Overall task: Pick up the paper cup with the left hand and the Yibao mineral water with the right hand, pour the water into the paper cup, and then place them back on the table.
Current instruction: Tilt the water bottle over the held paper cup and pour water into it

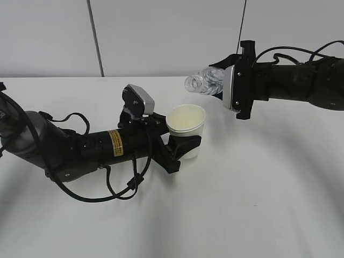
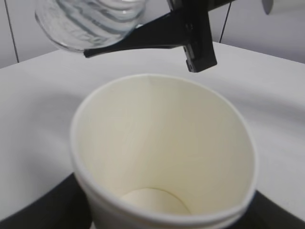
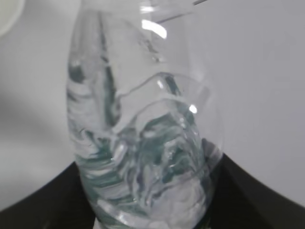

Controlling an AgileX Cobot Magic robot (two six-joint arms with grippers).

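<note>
The paper cup (image 1: 186,129) is clamped upright between the left hand's fingers (image 1: 185,146); the Yibao mineral water (image 1: 206,81), tipped sideways, is clamped between the right hand's fingers (image 1: 221,63), above the bench (image 1: 258,204).

The small cream-white paper cup (image 1: 187,130) has its lower wall hidden behind the left arm's black end effector (image 1: 183,146). In the left wrist view the cup's base is cut off by the bottom edge. The small clear ribbed plastic water bottle (image 1: 206,81) is half hidden inside the right arm's black end effector (image 1: 221,80) (its label cannot be read). In the right wrist view the bottle's mouth runs past the top edge, blurred.
</note>
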